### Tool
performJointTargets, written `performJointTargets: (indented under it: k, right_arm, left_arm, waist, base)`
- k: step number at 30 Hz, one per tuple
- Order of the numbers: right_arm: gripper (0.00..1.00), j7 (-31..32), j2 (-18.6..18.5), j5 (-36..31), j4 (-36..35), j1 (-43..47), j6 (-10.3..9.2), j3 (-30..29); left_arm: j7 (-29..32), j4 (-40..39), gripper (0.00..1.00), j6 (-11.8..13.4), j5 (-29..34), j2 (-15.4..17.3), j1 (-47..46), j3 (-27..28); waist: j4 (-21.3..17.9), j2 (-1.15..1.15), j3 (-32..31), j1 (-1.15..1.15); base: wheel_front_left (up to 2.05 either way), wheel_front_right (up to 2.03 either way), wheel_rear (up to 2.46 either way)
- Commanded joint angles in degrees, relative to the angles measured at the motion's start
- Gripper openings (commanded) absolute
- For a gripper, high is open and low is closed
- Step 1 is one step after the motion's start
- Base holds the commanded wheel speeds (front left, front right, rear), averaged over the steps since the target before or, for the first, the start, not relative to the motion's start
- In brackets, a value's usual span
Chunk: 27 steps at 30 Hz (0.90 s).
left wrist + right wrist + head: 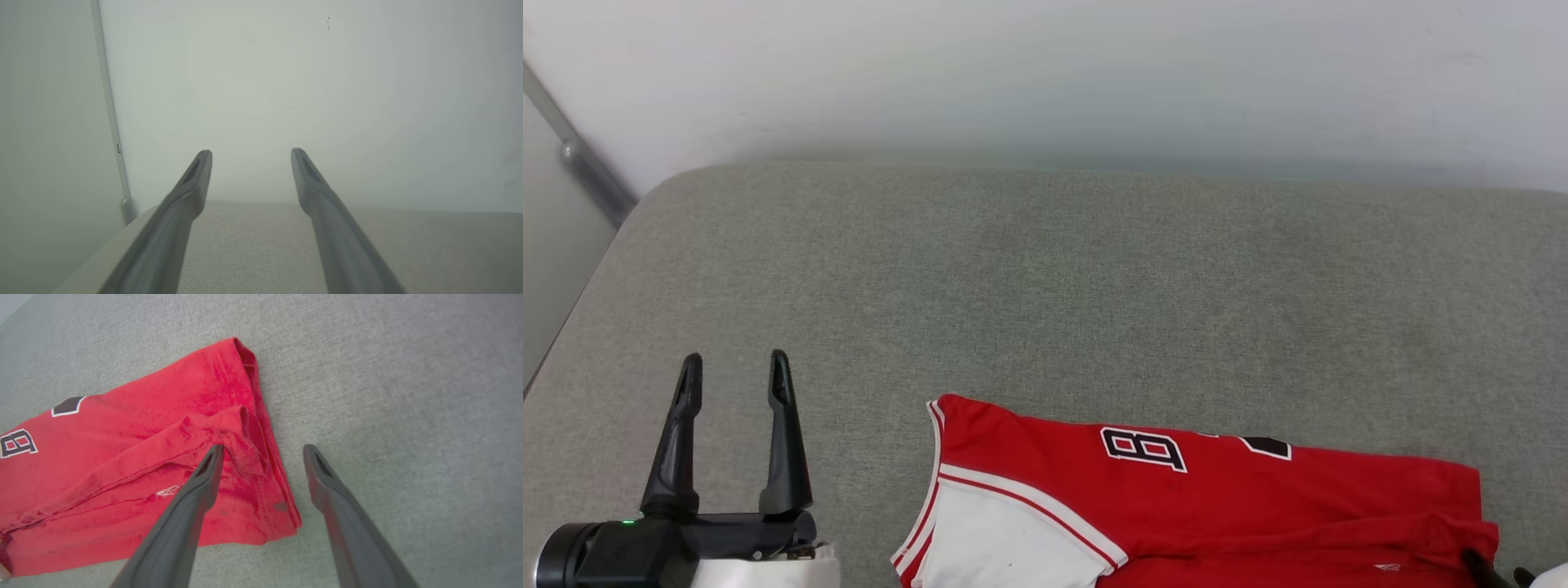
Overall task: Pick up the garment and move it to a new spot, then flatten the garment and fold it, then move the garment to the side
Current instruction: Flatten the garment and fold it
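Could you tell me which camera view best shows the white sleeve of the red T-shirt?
The head view: the red short-sleeved T-shirt lies lengthwise there, its white sleeve plain. The right wrist view gives its red hem end; the left wrist view faces the pale wall.

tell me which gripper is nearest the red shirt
The right gripper: open, it straddles the red shirt's hem edge, while the left gripper sits apart over the bare grey cushion.
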Motion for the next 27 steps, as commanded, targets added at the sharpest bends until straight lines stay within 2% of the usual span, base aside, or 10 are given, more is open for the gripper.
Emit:
performJointTargets:
  k: [1,5,6,12,17,23,24,25,27]
  right_arm:
    - [1.0,-0.27,0.41,-0.09,1.02,-0.36,-0.02,-0.08]
    - [1.0,-0.36,0.88,0.59,3.12,-1.35,-0.01,0.49]
    - [1.0,-0.36,0.88,0.59,3.12,-1.35,-0.01,0.49]
    - [1.0,-1.05,1.21,0.85,6.51,-2.03,-0.01,2.09]
    - [1.0,-1.75,1.92,0.79,9.46,-2.47,0.01,4.39]
    - [1.0,-2.2,2.77,1.3,12.08,-3.08,0.33,8.47]
    - [0.39,-2.38,2.81,1.22,12.34,-3.1,0.33,8.98]
    - [0.0,-2.6,2.77,1.12,12.53,-3.11,0.34,9.36]
    - [0.0,-3.75,2.29,0.91,12.61,-3.21,0.33,9.52]
  left_arm:
    - [-0.11,0.09,1.0,-2.06,1.3,-1.2,0.54,0.92]
    - [-0.12,0.79,1.0,-6.37,3.0,-4.54,-0.25,3.09]
    - [-0.12,0.79,1.0,-6.37,3.0,-4.54,-0.25,3.09]
    - [-0.12,1.85,1.0,-11.36,5.21,-7.86,-1.3,5.91]
    - [-0.12,2.77,1.0,-13.67,6.13,-9.4,-1.62,7.34]
    - [-0.12,3.67,1.0,-15.11,6.53,-10.29,-1.84,8.33]
    - [-0.12,3.82,1.0,-15.21,6.6,-10.38,-1.82,8.45]
    - [-0.12,3.95,1.0,-15.33,6.63,-10.48,-1.78,8.57]
    - [-0.12,4.2,1.0,-15.65,6.63,-10.65,-1.69,8.8]
  waist:
    - [0.32,0.0,0.67,0.0]
    - [0.9,0.0,1.9,0.0]
    - [0.9,0.0,1.9,0.0]
    - [1.82,0.0,3.21,0.0]
    - [2.38,0.0,3.77,0.0]
    - [2.52,0.0,3.82,0.0]
    - [2.48,0.0,3.71,0.0]
    - [2.44,0.0,3.6,0.0]
    - [2.31,0.0,3.39,0.0]
  base:
    - [0.0,0.0,0.0]
    - [0.0,0.0,0.0]
    - [0.0,0.0,0.0]
    - [0.0,0.0,0.0]
    - [0.0,0.0,0.0]
    - [0.0,0.0,0.0]
    - [0.0,0.0,0.0]
    - [0.0,0.0,0.0]
    - [0.0,0.0,0.0]
